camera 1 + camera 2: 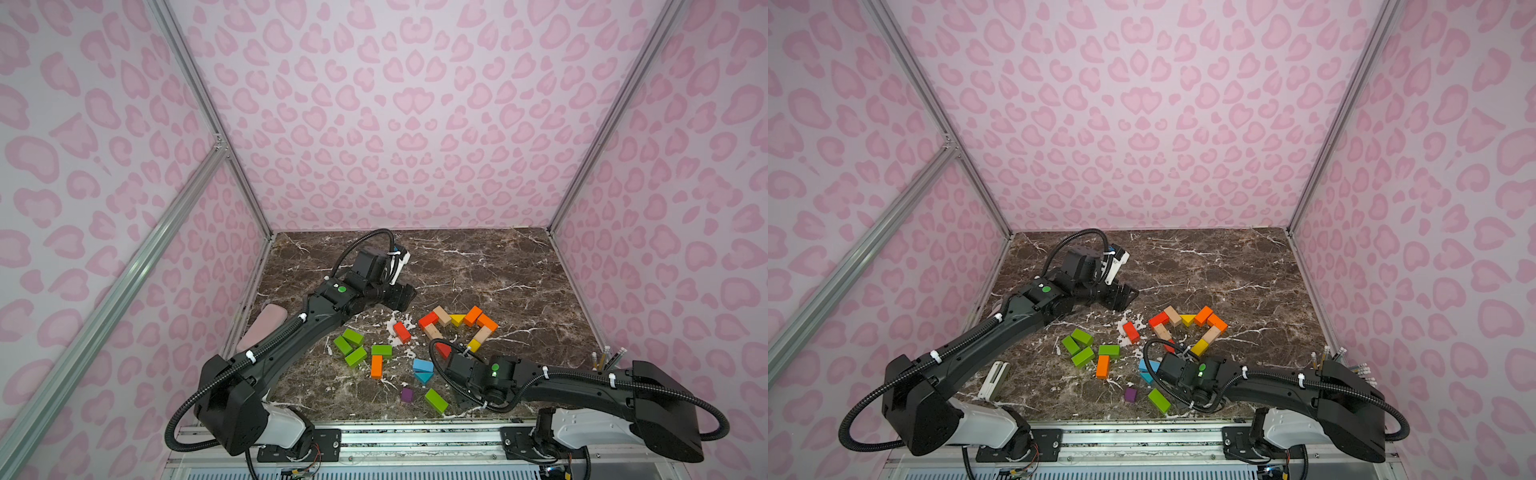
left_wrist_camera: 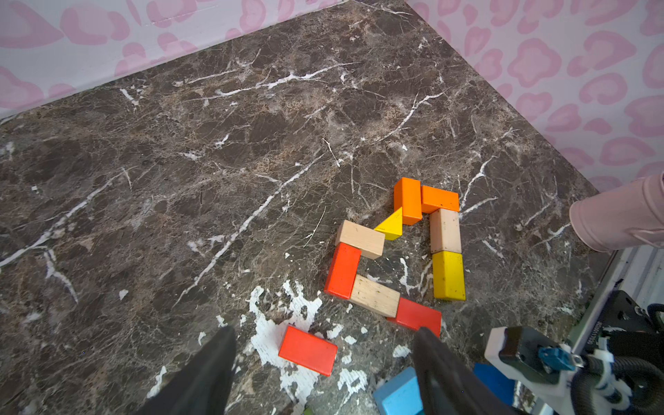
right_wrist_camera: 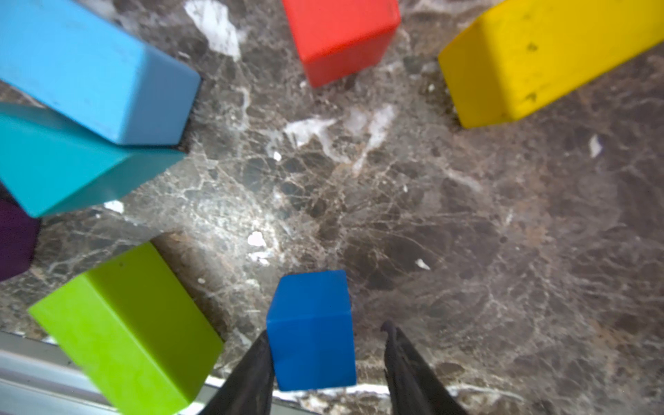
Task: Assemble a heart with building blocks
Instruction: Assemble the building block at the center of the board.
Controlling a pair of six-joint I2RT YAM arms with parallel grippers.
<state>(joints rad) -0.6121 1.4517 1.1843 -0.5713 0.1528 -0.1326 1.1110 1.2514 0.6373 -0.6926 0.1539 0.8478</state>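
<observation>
Right gripper (image 3: 326, 330): low over the marble tabletop (image 3: 467, 215), jaws parted around a blue cube (image 3: 312, 330); one finger touches the cube, the other stands clear, so nothing is gripped. Blue cube: on the tabletop near the yellow brick (image 3: 539, 61), on the robot's side of it. Outline red brick (image 3: 341, 36): just beside the yellow brick, ends apart. Open ring of blocks running on from the yellow brick: tan brick (image 2: 445, 231) touching it, two orange bricks (image 2: 407, 201), yellow triangle (image 2: 391, 226), further tan and red bricks. Light-blue block (image 3: 90, 68), teal prism (image 3: 72, 169), purple cube (image 3: 14, 237), lone green brick (image 3: 125, 330): near the yellow brick, toward the left arm. Loose red brick (image 1: 402, 331), four green bricks (image 1: 356, 356), loose orange brick (image 1: 376, 366): farther that way. Left gripper (image 2: 323, 330): jaws wide, empty, raised above the tabletop, well apart from the yellow brick.
</observation>
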